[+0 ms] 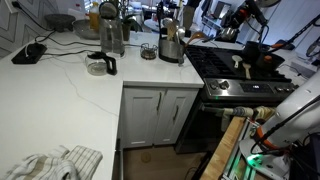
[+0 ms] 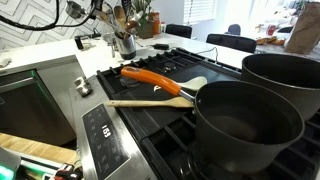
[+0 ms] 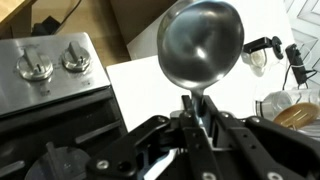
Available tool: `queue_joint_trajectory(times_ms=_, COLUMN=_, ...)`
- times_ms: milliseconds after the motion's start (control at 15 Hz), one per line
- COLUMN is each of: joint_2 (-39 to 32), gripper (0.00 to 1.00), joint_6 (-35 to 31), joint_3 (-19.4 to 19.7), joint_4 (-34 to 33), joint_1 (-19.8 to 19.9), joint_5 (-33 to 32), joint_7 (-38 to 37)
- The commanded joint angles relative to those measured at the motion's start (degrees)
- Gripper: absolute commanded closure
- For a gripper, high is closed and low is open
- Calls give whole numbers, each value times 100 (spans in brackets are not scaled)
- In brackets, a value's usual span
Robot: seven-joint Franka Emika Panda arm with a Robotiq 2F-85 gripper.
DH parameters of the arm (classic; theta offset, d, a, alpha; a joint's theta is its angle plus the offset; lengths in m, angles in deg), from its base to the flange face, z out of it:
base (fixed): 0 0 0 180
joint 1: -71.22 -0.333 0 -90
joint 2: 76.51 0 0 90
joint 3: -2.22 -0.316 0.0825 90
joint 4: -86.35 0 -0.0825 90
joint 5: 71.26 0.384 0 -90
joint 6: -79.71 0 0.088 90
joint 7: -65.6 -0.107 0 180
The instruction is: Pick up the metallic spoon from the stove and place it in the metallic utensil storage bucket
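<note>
Steel shines in the upper middle of the wrist view, where the metallic spoon (image 3: 200, 45) shows its round bowl face-on, the handle running straight down from it into the gripper (image 3: 197, 112). The jaws are pressed together on that handle, pinching it just below the bowl, so the spoon stands out ahead of the gripper and off any surface. Behind the bowl lies a white countertop (image 3: 140, 85), and to the left of it the stove (image 3: 55, 42) shows its steel front with two knobs (image 3: 35, 65). As far as this angle lets me judge, the spoon is beside the stove's edge rather than over the grates. At the right edge of the same view sit a black cable (image 3: 265, 45) and a glass dish (image 3: 290, 110). In both exterior views the metallic utensil storage bucket (image 1: 172, 47) (image 2: 125, 42) stands on the counter just beside the stove (image 1: 235, 70) (image 2: 108, 135), with utensil handles sticking up from it. In an exterior view a taller glass pitcher (image 1: 112, 35) and a small dark mesh cup (image 1: 149, 50) stand farther along the counter. On the cooktop in an exterior view lies a wooden spoon (image 2: 150, 102), next to two large dark pots (image 2: 245, 125).
</note>
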Motion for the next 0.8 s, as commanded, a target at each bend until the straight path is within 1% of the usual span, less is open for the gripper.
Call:
queue_joint_trajectory(times_ms=0, joint_2=-506, gripper=96, joint_6=865, joint_3=-63, joint_4=-536, joint_1=-61, joint_5=573, joint_7=-655)
queue_joint_trajectory(times_ms=200, joint_2=-787, gripper=96, joint_6=1252, joint_3=-199, joint_4=-843, joint_1=-138, joint_5=985, joint_7=-1261)
queue_joint_trajectory(times_ms=467, joint_2=-1097, gripper=96, joint_6=1134, joint_3=-347, joint_4=-1211, joint_1=-235, joint_5=1551, joint_7=-1839)
queue_joint_trajectory(times_ms=733, joint_2=-1551, gripper=96, joint_6=1137, joint_3=-404, joint_4=-1727, joint_1=-165, joint_5=2182, joint_7=-2248)
